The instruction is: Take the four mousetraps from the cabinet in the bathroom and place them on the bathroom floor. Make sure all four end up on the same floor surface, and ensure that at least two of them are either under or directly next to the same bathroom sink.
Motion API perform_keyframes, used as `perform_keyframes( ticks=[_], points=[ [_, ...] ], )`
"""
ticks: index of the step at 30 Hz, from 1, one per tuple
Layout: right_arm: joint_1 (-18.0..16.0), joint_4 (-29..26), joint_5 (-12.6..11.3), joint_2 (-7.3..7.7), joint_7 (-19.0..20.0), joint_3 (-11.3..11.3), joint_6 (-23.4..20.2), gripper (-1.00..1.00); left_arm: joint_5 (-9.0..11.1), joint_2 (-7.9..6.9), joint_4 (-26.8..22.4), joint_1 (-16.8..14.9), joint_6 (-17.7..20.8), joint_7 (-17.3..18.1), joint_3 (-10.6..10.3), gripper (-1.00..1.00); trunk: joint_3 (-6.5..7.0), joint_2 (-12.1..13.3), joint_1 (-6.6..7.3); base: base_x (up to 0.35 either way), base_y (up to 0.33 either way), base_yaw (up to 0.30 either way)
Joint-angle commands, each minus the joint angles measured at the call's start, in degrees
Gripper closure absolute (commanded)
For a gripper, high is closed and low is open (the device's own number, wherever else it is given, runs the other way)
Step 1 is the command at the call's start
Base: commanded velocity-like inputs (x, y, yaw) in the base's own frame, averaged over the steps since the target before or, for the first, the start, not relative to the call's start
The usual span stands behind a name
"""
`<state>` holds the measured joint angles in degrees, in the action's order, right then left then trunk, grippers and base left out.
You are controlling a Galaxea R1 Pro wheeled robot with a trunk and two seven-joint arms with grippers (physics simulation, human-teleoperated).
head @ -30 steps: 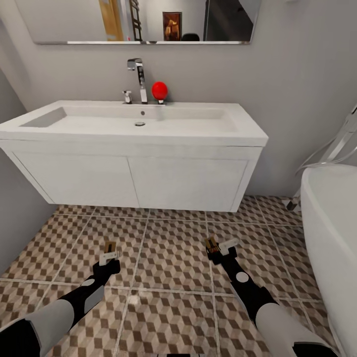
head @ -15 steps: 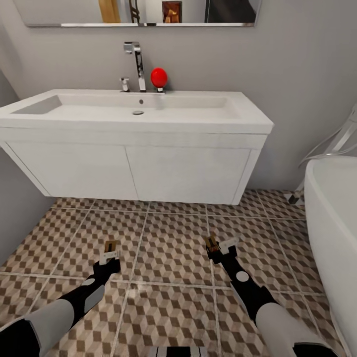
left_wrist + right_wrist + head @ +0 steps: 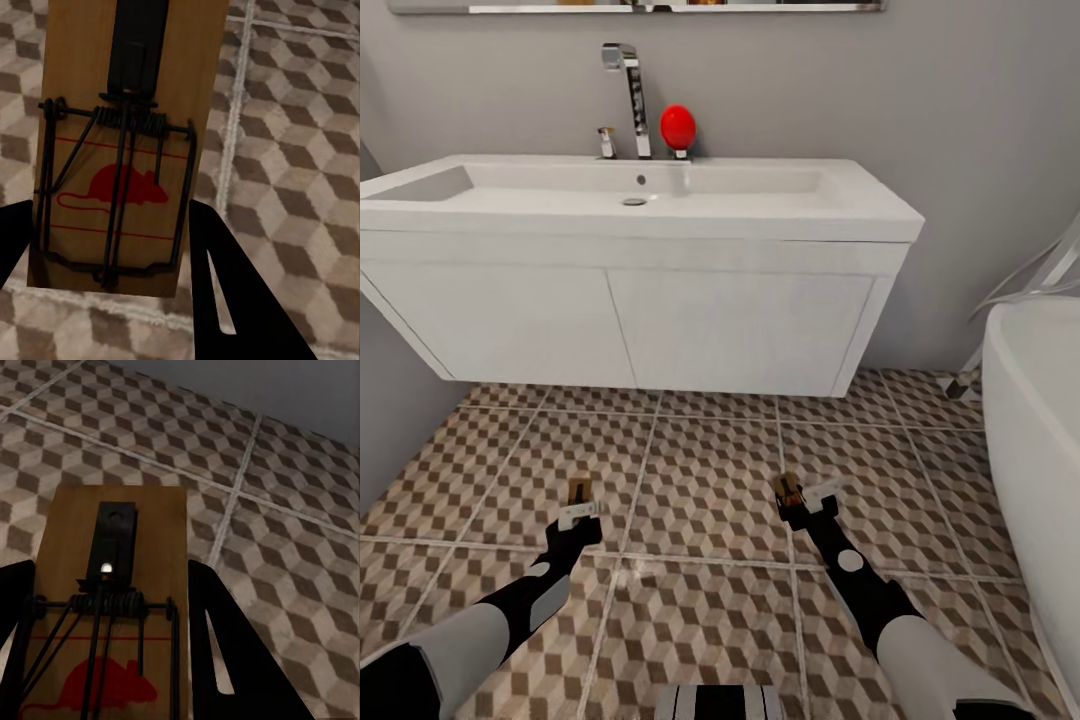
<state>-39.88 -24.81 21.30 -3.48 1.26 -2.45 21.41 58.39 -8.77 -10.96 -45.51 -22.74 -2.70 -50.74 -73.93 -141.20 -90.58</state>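
I hold one mousetrap in each hand above the bathroom floor [image 3: 705, 480] in front of the bathroom sink [image 3: 640, 225]. My left gripper [image 3: 577, 512] is shut on a wooden mousetrap [image 3: 580, 490], seen close up as a board [image 3: 127, 142] with dark wire and a red mouse print between black fingers [image 3: 232, 300]. My right gripper [image 3: 805, 498] is shut on another mousetrap [image 3: 788, 488], whose board [image 3: 112, 585] lies between its fingers [image 3: 225, 645]. Both hover over cube-patterned tiles a short way from the sink's white front. The cabinet is in view.
A white bathtub [image 3: 1040, 420] rises at the right edge with a hose above it. A chrome faucet [image 3: 625, 90] and a red ball [image 3: 678, 125] stand on the sink's back rim. A grey wall [image 3: 385, 400] closes the left side. Open tiles lie under the sink.
The head camera has tilted down and come closer: the mirror has slid out at the top and the sink looks larger. Both grippers keep their mousetraps in much the same place.
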Motion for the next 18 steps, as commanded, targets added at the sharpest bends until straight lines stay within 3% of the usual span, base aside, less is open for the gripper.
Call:
perform_keyframes(
  ticks=[1, 5, 18],
  points=[
    [0.0, 0.0, 0.1, -0.04, 0.3, -0.3, 0.2, 1.00, 0.1, -0.04, -0.3, 0.0, -0.2, -0.5, -0.5, 1.00, -0.32, -0.4, -0.21, 0.000, 0.000, 0.000],
    [0.0, 0.0, 0.1, -0.04, 0.2, -0.3, 0.2, 1.00, 0.1, -0.02, -0.5, 0.0, -0.2, -0.5, -0.4, 1.00, -1.42, -2.0, -1.09, 0.000, 0.000, 0.000],
    [0.0, -0.1, 0.1, -0.04, 0.2, -0.3, 0.3, 1.00, 0.1, -0.01, -0.6, 0.0, -0.2, -0.5, -0.4, 1.00, -5.52, -2.2, -1.43, 0.000, 0.000, 0.000]
  ],
)
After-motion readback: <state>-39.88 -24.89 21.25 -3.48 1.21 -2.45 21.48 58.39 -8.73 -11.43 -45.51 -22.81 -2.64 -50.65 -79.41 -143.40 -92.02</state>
